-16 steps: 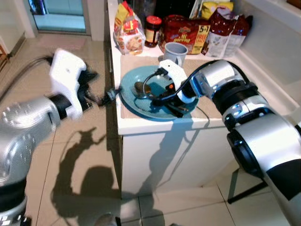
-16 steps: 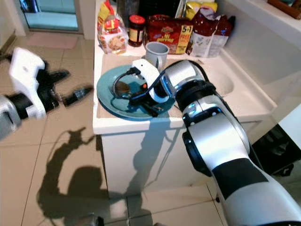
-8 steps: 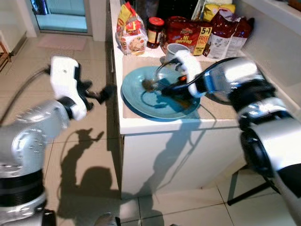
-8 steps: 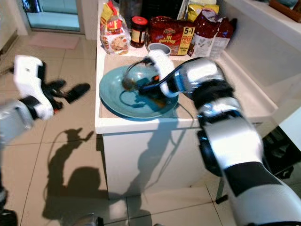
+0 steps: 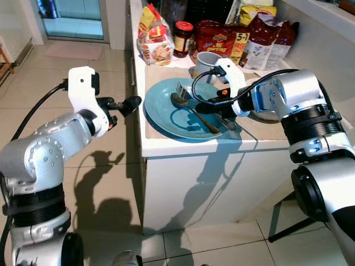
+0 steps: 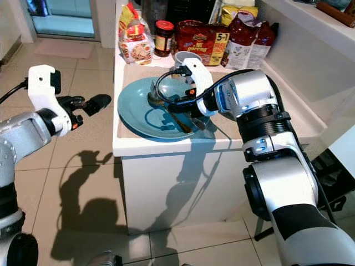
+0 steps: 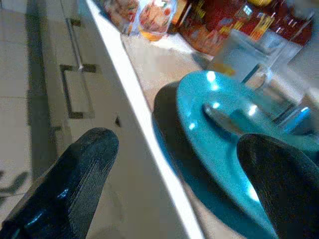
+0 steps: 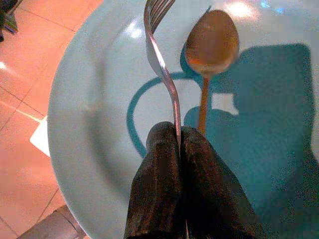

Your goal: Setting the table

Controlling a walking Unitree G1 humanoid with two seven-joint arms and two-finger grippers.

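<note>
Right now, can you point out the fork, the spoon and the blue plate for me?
fork (image 8: 160,59): right wrist view, mid-handle, just below the tines.
spoon (image 8: 212,42): right wrist view, middle of its bowl.
blue plate (image 5: 158,108): left eye view, bare rim nearest the counter's edge.

Teal plate (image 5: 166,111); silver fork (image 8: 160,59); bronze-toned spoon (image 8: 211,45); black hand fingers (image 8: 194,184); white counter (image 5: 188,145).

two silver arms (image 5: 44,155) (black joint bands), white wrist housings, black cables
</note>
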